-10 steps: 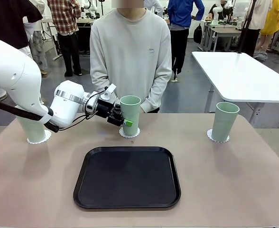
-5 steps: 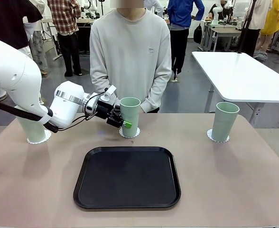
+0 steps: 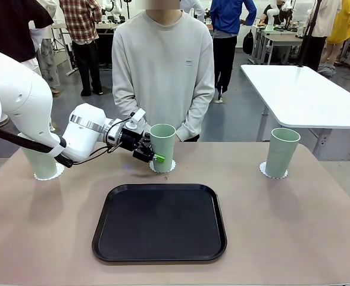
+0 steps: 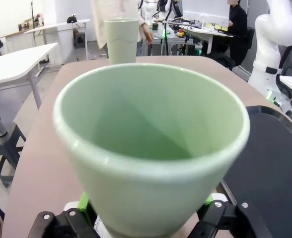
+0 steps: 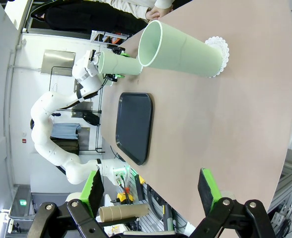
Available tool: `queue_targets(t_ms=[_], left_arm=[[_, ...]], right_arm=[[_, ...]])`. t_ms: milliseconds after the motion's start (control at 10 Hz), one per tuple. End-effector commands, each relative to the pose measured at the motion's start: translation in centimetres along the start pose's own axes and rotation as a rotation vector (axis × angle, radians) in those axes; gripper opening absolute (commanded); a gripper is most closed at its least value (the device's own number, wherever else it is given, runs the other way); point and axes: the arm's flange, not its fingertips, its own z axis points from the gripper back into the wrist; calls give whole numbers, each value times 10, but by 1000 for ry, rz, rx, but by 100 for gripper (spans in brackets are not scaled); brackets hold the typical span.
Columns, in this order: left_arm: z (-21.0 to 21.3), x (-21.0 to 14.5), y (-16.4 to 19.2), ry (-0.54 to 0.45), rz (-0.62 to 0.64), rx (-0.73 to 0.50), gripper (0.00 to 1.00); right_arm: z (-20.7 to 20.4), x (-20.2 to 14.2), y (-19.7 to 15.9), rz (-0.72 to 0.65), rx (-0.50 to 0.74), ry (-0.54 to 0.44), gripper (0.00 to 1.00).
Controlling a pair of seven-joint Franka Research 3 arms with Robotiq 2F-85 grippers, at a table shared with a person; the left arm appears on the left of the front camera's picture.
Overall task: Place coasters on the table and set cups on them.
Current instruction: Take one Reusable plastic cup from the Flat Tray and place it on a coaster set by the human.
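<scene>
Three pale mint-green cups stood upright along the far half of the beige-pink table [image 3: 282,238], each on a round white lace-edged coaster. The middle cup [image 3: 162,147], tall, tapered and handleless, sat on its coaster [image 3: 162,167] just beyond the far edge of a black tray [image 3: 159,222] and right in front of a person [image 3: 164,71] in a grey sweatshirt standing at the far side. The left gripper [image 3: 152,152] reached in sideways from the left, its fingers flanking that cup low down; from the left wrist view the cup's open mouth [image 4: 151,139] sat between the green pads, with small gaps at either side, so the jaws appeared slack around it rather than clamped. The left cup [image 3: 39,161] stood on its coaster [image 3: 48,173] near the table's left edge, partly hidden behind the white left arm. The right cup [image 3: 281,152] stood on its coaster [image 3: 272,172] near the far right corner, well apart from the others. The right gripper [image 5: 151,191] hung with its jaws spread wide and empty, facing the right cup across bare tabletop. A white table [image 3: 306,95] stood behind, to the right.
</scene>
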Motion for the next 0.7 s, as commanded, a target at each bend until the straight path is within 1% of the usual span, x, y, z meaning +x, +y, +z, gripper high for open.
queue_targets(t_ms=[0, 600], left_arm=[[2, 3, -1, 0, -40, -23, 100], [8, 7, -1, 19, -37, -24, 100]], right_arm=[[1, 0, 0, -4, -5, 17, 100], [1, 0, 0, -4, -5, 17, 100]])
